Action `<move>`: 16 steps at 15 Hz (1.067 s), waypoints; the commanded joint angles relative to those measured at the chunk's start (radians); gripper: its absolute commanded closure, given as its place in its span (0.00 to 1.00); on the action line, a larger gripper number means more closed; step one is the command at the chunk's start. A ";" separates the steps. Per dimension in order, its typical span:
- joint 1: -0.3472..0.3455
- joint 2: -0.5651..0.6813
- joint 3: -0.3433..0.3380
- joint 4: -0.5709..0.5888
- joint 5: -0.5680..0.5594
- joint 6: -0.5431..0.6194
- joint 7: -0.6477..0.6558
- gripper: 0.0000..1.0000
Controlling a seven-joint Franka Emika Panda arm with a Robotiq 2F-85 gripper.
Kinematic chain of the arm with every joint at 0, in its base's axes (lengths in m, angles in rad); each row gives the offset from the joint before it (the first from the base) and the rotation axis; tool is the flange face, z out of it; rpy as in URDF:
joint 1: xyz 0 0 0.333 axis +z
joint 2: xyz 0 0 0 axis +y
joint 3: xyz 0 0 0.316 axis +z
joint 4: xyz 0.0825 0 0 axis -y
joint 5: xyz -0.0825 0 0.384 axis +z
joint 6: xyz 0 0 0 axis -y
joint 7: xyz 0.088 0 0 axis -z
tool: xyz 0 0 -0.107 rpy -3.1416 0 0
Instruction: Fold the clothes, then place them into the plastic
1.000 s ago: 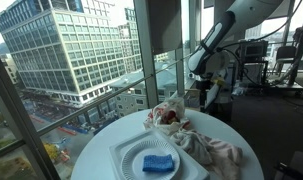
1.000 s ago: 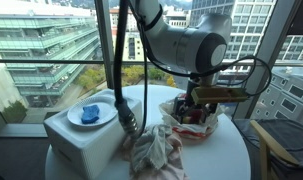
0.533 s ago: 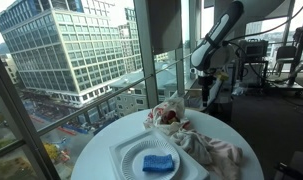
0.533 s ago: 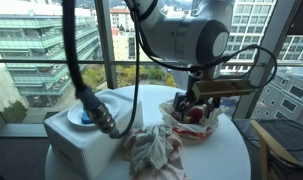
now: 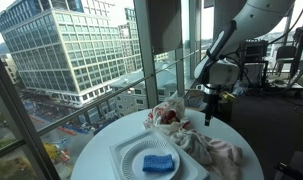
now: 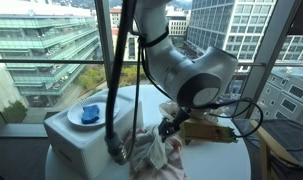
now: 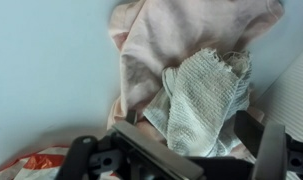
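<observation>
At the bottom of an exterior view sits a blue sponge (image 5: 158,162). Just behind it, lower right, the crumpled clothes (image 5: 213,150) lie heaped on the round table (image 5: 96,145), touching the plastic bag (image 5: 168,115) at centre. Beyond them the gripper (image 5: 209,108) hangs over the table's far side, jaws spread wide in the wrist view, holding nothing. It would do best to pinch a free hem, not the bunched middle, and draw the cloth flat, clear of the bag.

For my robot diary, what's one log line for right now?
gripper: open, over clothes | clothes: crumpled on table | bag: beside clothes
</observation>
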 commanded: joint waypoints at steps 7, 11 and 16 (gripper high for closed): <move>-0.104 0.232 0.105 -0.141 -0.040 0.499 -0.044 0.00; -0.082 0.337 0.067 -0.119 -0.176 0.565 0.024 0.25; -0.089 0.350 0.051 -0.131 -0.319 0.585 0.108 0.57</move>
